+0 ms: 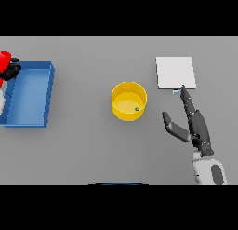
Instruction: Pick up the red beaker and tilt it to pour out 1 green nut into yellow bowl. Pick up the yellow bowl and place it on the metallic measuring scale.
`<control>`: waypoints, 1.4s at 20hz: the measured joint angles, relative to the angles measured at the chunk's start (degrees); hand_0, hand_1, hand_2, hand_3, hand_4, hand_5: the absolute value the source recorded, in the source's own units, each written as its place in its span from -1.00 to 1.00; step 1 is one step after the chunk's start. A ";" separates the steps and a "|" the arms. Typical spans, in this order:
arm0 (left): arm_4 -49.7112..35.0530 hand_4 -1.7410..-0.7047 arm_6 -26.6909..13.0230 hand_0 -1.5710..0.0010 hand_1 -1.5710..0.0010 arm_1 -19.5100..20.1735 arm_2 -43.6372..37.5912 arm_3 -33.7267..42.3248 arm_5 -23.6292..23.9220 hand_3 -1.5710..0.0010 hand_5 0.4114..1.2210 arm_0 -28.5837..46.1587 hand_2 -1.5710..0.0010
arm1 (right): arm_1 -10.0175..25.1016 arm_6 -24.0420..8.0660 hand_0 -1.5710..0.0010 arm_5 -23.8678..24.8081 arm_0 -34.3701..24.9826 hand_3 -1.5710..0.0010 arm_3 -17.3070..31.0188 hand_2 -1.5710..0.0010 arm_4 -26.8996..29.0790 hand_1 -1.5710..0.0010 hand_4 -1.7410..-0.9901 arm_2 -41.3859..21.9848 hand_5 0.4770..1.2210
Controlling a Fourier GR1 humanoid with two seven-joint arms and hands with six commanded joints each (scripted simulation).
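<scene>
Already holding one green nut (136, 109), yellow bowl (129, 101) mid-worktop between blue tray (29, 95) and scale (175, 72), right hand (195, 124) spread beside it, left hand (10, 71) curled round red beaker (4, 60); risks tipping if gripped off-centre.

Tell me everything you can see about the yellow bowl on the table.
The round yellow bowl stands upright on the grey table, near the middle. It has straight, smooth walls, an open top and a paler yellow floor; it looks like plastic. One small green nut lies inside, near the right wall. Neither hand touches it: the right hand is apart, to its right. The bowl sits between the blue tray and the metallic measuring scale.
</scene>
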State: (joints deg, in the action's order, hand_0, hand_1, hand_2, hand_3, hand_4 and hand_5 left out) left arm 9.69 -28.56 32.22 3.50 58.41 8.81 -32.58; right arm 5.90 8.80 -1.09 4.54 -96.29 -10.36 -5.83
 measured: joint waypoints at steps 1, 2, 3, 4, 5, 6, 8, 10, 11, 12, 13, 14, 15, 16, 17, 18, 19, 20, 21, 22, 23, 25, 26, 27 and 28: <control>-0.31 -0.83 -1.23 -1.00 -1.00 -0.28 0.02 1.45 0.33 -1.00 0.13 0.89 -1.00 | -0.90 -0.44 1.00 0.19 -0.28 1.00 0.43 1.00 -0.56 1.00 0.56 -0.76 -0.48; -0.73 -0.58 -3.40 -1.00 -1.00 -0.29 -0.21 2.38 0.14 -0.94 0.00 0.88 -0.94 | -0.60 0.08 1.00 -0.05 -0.07 1.00 0.29 1.00 -0.14 1.00 0.56 -0.47 -0.48; -1.05 -0.28 -4.37 -0.87 -0.71 0.01 0.22 4.47 -0.94 -0.68 -0.10 1.68 -0.63 | -0.58 0.01 1.00 -0.24 -0.45 1.00 0.15 1.00 0.23 1.00 0.57 -0.37 -0.48; -2.29 -0.02 -2.38 -0.50 -0.37 0.74 0.55 6.31 -3.79 -0.34 -0.19 2.87 -0.30 | -0.68 -0.05 1.00 -0.14 -0.06 1.00 0.10 1.00 0.05 1.00 0.57 -0.50 -0.48; -4.15 0.19 -2.15 -0.20 -0.09 1.72 0.15 8.53 -6.30 -0.07 -0.27 4.06 -0.04 | -0.50 -0.27 1.00 -0.08 -0.11 1.00 0.42 1.00 0.12 1.00 0.58 -0.24 -0.48; -6.36 0.33 -2.36 0.04 0.12 1.79 -0.32 8.98 -8.81 0.14 -0.33 4.25 0.17 | -0.29 0.38 1.00 -0.18 -0.07 1.00 -0.38 1.00 0.12 1.00 0.57 -0.34 -0.48; -8.14 0.59 -2.43 0.39 0.44 1.95 0.08 9.57 -12.12 0.45 -0.41 5.17 0.47 | -0.33 0.42 1.00 -0.26 0.04 1.00 0.22 1.00 0.04 1.00 0.56 -0.39 -0.48; -6.70 0.73 -3.44 0.61 0.64 3.36 1.50 9.45 -14.02 0.65 -0.45 4.91 0.66 | -0.45 0.45 1.00 -0.02 -0.47 1.00 0.26 1.00 0.02 1.00 0.56 -0.33 -0.48; -5.74 0.76 -4.26 0.69 0.71 3.45 2.31 8.82 -14.33 0.72 -0.47 4.61 0.73 | -0.39 0.18 1.00 0.01 -0.67 1.00 0.97 1.00 -0.45 1.00 0.56 -0.47 -0.50; -4.80 0.79 -4.61 0.75 0.77 3.53 2.84 8.02 -14.30 0.77 -0.47 4.25 0.78 | -0.38 0.34 1.00 0.55 -0.70 1.00 1.20 1.00 -1.19 1.00 0.56 -0.55 -0.50; -3.56 0.81 -4.75 0.80 0.82 3.02 3.74 7.40 -13.76 0.82 -0.47 3.60 0.83 | -0.40 0.55 1.00 0.84 -0.68 1.00 1.16 1.00 -1.64 1.00 0.55 -0.66 -0.50; -3.25 0.83 -4.22 0.84 0.85 3.43 3.67 7.20 -13.69 0.86 -0.47 3.59 0.86 | -0.39 0.84 1.00 1.04 -0.50 1.00 0.96 1.00 -1.91 1.00 0.56 -0.75 -0.50; -2.80 0.85 -2.96 0.87 0.88 3.57 3.66 6.59 -13.38 0.88 -0.46 3.58 0.89 | -0.66 1.40 1.00 1.08 -0.17 1.00 0.37 1.00 -2.23 1.00 0.56 -1.24 -0.52; -2.89 0.86 -1.38 0.90 0.91 3.42 3.49 6.76 -12.93 0.91 -0.46 3.94 0.91 | -0.53 0.83 1.00 1.33 0.24 1.00 -0.06 1.00 -2.44 1.00 0.59 -1.17 -0.55; -2.84 0.86 -0.52 0.92 0.92 3.21 3.43 7.51 -12.19 0.93 -0.45 4.06 0.93 | -0.68 -1.23 1.00 1.66 -0.47 1.00 -0.25 1.00 -2.97 1.00 0.63 -1.36 -0.59; -2.92 0.86 -0.42 0.93 0.94 2.61 3.39 7.73 -11.60 0.94 -0.45 3.43 0.94 | -0.37 -4.02 1.00 2.89 -1.42 1.00 -0.05 1.00 -5.60 1.00 0.67 -1.94 -0.57; -3.16 0.85 0.41 0.95 0.95 2.56 3.09 8.49 -11.07 0.95 -0.42 3.70 0.95 | 0.62 -3.58 1.00 1.92 -1.52 1.00 -0.11 1.00 -6.19 1.00 0.74 -2.46 -0.54; -3.65 0.84 1.90 0.96 0.96 2.06 2.82 9.23 -10.45 0.96 -0.41 4.50 0.96 | 2.15 -2.34 1.00 0.37 -2.45 1.00 0.16 1.00 -6.54 1.00 0.76 -2.92 -0.50; -4.25 0.83 1.49 0.97 0.97 1.80 2.53 10.22 -10.20 0.97 -0.39 4.62 0.97 | 3.26 -2.07 1.00 -1.16 -3.65 1.00 0.45 1.00 -7.60 1.00 0.74 -4.06 -0.49; -4.86 0.82 1.51 0.97 0.98 1.69 2.12 10.65 -10.10 0.98 -0.38 4.98 0.98 | 5.17 -2.91 1.00 -2.58 -5.79 1.00 0.61 1.00 -9.30 1.00 0.70 -4.88 -0.50; -5.30 0.82 1.68 0.98 0.98 1.81 1.90 10.92 -10.34 0.98 -0.37 5.28 0.98 | 7.23 -3.97 1.00 -4.08 -7.31 1.00 1.16 1.00 -11.99 1.00 0.65 -6.10 -0.54; -5.31 0.81 1.27 0.99 0.99 0.93 2.25 10.67 -10.11 0.99 -0.34 4.97 0.99 | 10.14 -6.44 1.00 -5.51 -11.06 1.00 2.63 1.00 -17.33 1.00 0.62 -8.56 -0.59; -5.52 0.80 0.67 0.99 0.99 0.59 2.42 11.36 -10.04 0.99 -0.33 5.11 0.99 | 12.21 -5.03 1.00 -6.17 -13.07 1.00 3.52 1.00 -19.64 1.00 0.61 -9.51 -0.60; -5.70 0.80 0.95 0.99 0.99 0.82 2.27 11.64 -10.17 0.99 -0.32 5.53 0.99 | 13.52 -3.55 1.00 -6.88 -14.49 1.00 4.42 1.00 -21.86 1.00 0.60 -11.04 -0.60; -5.57 0.80 0.65 0.99 0.99 0.49 2.47 11.46 -9.93 0.99 -0.32 5.38 0.99 | 14.78 -3.66 1.00 -8.78 -16.71 1.00 5.19 1.00 -24.32 1.00 0.58 -12.89 -0.59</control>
State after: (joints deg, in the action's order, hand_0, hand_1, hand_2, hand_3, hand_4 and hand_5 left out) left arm 4.12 -27.91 32.71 5.97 69.87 -1.12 -27.20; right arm 20.68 5.13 -9.87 -12.18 -91.09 -34.68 -18.72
